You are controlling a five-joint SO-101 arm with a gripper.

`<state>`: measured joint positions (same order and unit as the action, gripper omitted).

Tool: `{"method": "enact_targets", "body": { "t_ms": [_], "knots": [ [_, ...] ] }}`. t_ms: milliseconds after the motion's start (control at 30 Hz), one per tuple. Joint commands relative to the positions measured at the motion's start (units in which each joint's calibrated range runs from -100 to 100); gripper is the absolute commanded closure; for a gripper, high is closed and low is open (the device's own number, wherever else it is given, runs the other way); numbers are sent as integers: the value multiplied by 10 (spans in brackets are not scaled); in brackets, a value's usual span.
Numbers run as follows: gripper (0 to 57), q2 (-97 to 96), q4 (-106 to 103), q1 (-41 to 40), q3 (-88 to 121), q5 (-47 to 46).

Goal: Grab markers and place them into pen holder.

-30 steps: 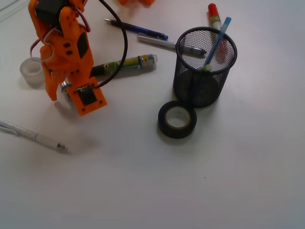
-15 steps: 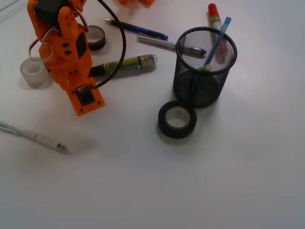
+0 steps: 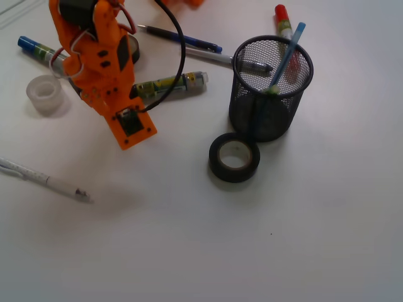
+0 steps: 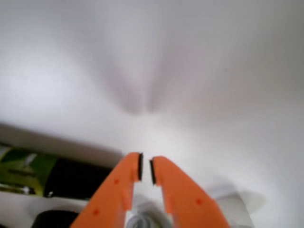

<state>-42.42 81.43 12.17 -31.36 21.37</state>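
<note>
One black-capped marker (image 3: 165, 85) half hidden by arm | pincer (image 4: 145, 168) nearly closed, empty

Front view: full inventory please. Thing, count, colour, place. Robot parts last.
markers: 3; black-capped lying centre-left behind the arm, blue-capped far left, red-capped top, behind the holder
pen holder: 1, black mesh, upright, right of centre
light-blue stick: 1, leaning in the holder
slim pens: 3; blue and silver top centre, white lower left
black tape roll: 1, flat in front of the holder; a second dark roll partly hidden behind the arm
clear tape roll: 1, left edge
gripper: 1, orange, jaws almost closed on nothing, low over the table beside the black-capped marker
</note>
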Motion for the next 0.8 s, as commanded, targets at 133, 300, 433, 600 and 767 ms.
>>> {"method": "enact_targets", "body": {
  "t_ms": [133,300,433,600,767],
  "knots": [
    [278,97,79,60,-36,-6],
    [274,187,97,137,-90,-35],
    [274,214,152,232,-108,-43],
    [274,182,180,301,-97,-61],
    [274,149,181,322,-34,-61]
  ]
}}
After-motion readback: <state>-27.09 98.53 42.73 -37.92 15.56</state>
